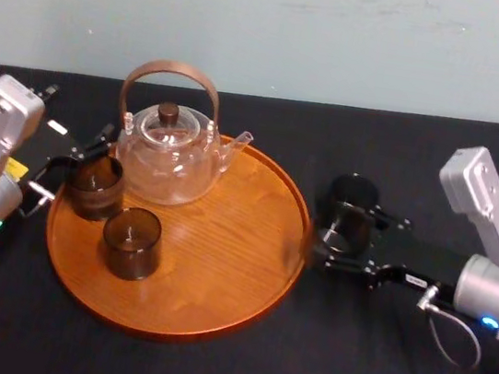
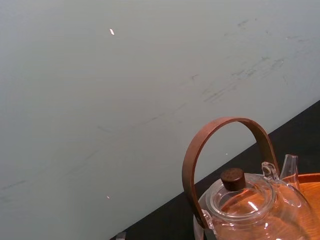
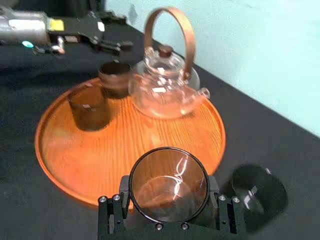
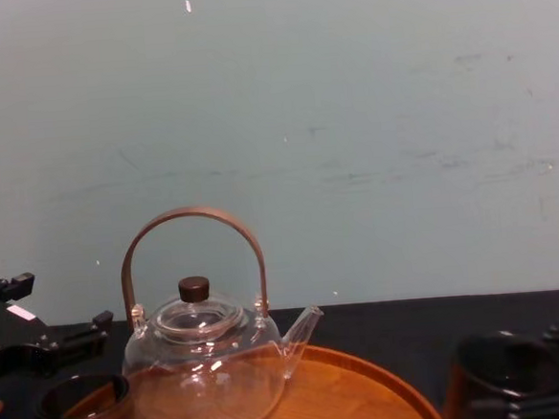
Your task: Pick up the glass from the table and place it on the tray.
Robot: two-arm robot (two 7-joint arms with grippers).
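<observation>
**Beside the tray's rim: the glass in my right pincer**

At the right edge of the tray (image 1: 211, 261), over the black table (image 1: 344, 372), my right pincer (image 1: 347, 233) is clamped on the glass (image 3: 169, 182). One finger presses each side of the smoky brown wall, and its mouth is up. The glass sits just outside the raised wooden rim, not over the tray's floor. I cannot tell whether its base touches the table.

On the tray stands the clear teapot (image 1: 165, 161) with its arched brown handle and dark knob, toward the far side. Two more dark tumblers are there: a second tumbler (image 1: 93, 186) at the tray's left rim, near the teapot, and a third tumbler (image 1: 131, 243) nearer to me, standing apart.

My left pincer (image 1: 80, 166) is at the tray's left edge with its fingers spread, just beside the second tumbler. I cannot tell whether it touches the tumbler.

As for writing, my left arm carries a yellow label (image 1: 16, 169), and a small white tag (image 1: 57, 127) sits near the pincer. The print on both is too small to read. I see no brand marks on the teapot, the tumblers or the tray.
</observation>
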